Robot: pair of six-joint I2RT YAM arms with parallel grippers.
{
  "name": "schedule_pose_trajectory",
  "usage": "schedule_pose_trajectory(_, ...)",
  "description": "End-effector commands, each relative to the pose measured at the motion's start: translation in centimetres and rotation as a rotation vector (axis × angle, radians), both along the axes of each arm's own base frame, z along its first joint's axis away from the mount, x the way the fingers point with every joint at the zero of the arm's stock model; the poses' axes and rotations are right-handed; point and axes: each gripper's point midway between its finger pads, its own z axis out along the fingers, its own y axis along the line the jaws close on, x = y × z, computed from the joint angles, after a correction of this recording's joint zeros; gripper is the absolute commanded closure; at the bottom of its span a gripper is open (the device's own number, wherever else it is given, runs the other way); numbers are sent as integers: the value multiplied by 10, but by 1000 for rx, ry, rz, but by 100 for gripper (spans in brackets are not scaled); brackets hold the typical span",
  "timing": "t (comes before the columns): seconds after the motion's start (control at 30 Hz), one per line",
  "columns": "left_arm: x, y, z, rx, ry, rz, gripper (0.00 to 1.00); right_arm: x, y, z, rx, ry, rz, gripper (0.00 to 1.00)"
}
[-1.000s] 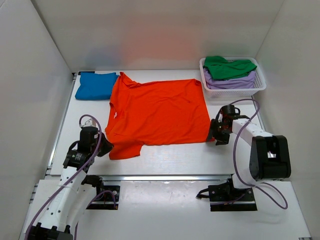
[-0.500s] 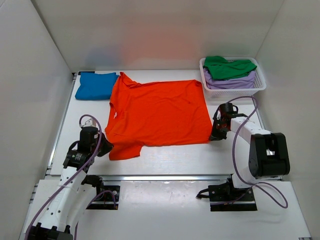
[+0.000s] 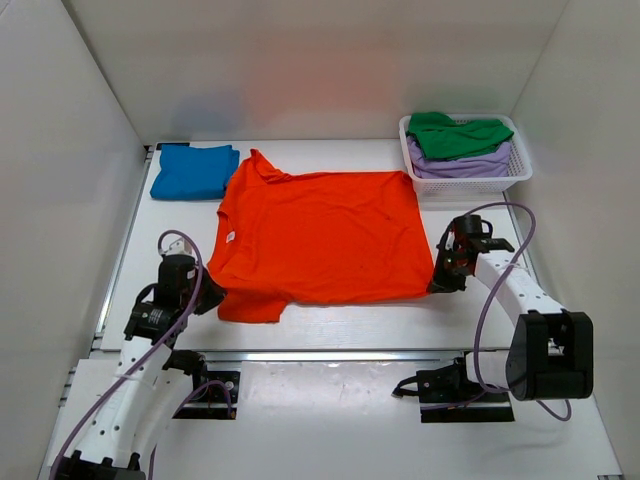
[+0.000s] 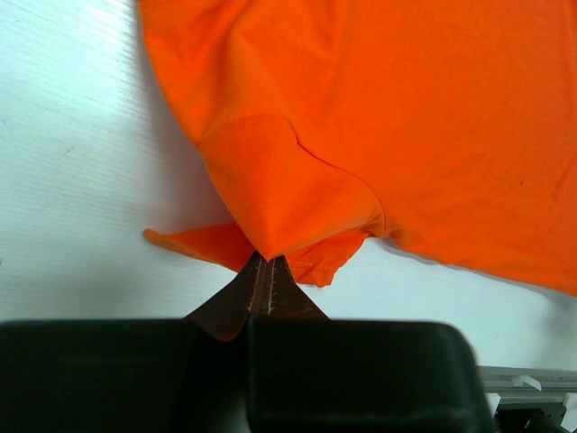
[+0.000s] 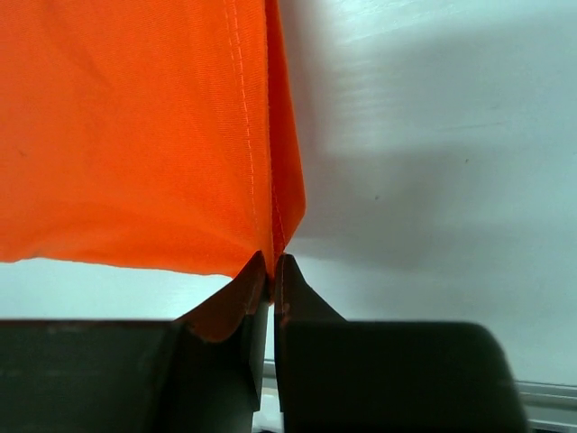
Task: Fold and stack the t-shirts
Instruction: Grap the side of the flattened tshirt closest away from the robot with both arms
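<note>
The work surface is a white table [image 3: 330, 325] with a faintly ribbed top. Plain white panels enclose it on three sides: a left wall [image 3: 60, 200], a back wall [image 3: 300, 60] and a right wall [image 3: 590, 130]. A metal rail [image 3: 330, 355] runs along the near edge. Lighting is even and diffuse, with soft shadows.

Prob. lab: white-walled test booth [image 3: 60, 150]

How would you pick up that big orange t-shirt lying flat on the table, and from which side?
By its near edge, coming in low from the arms' side. The orange t-shirt lies flat, so only its edges can be pinched: the near sleeve and the near hem corner. The jaws of the left gripper and right gripper are shut on those spots.
</note>
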Motion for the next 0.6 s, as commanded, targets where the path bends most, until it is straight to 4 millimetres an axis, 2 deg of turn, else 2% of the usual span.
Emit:
schedule_pose_trajectory(0.0,5,2,16,12,-36,4,100,-11,-2,4,8,5,10,100)
schedule_pose_trajectory(0.07,10,3,16,22,-34,8,100,-9,-2,2,14,11,16,100)
schedule_pose_trajectory(0.17,20,0,14,16,-32,10,100,4,-1,6,20,-2,25,100)
schedule_pose_trajectory(0.33,55,-1,17,-11,-56,31,100,37,-1,11,22,2,43,100)
schedule_pose_trajectory(0.37,63,1,14,-3,-45,39,100,40,-1,10,21,13,47,100)
schedule_pose_trajectory(0.43,76,4,15,-14,-47,51,100,59,-7,13,20,-5,37,100)
schedule_pose_trajectory(0.57,106,19,21,21,-67,84,100,79,-13,11,29,7,31,100)
